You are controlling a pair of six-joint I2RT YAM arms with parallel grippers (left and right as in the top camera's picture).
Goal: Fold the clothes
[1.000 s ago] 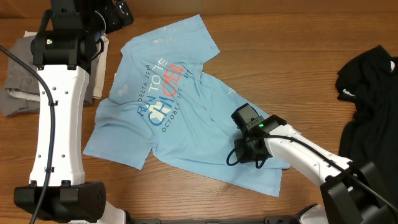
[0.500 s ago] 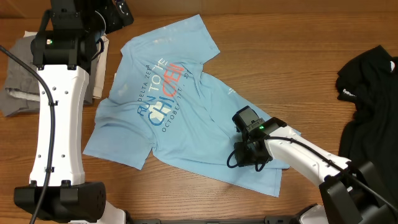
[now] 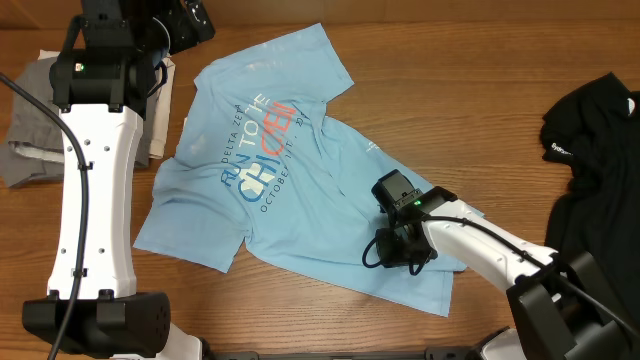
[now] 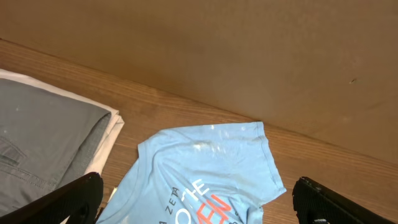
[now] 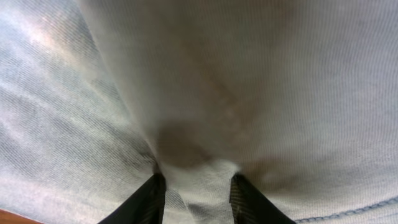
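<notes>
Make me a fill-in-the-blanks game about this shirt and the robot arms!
The T-shirt is light ____.
The left gripper hangs ____, holding nothing.
The right gripper reaches for the ____.
The garment at the far right is ____.
Missing: blue, open, T-shirt, black.

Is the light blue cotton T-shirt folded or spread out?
Spread out: the light blue T-shirt lies open on the wooden table, lettering showing.

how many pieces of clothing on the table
4: light blue T-shirt centre, black garment at right edge, grey garment atop white garment at left; others may be hidden.
</notes>
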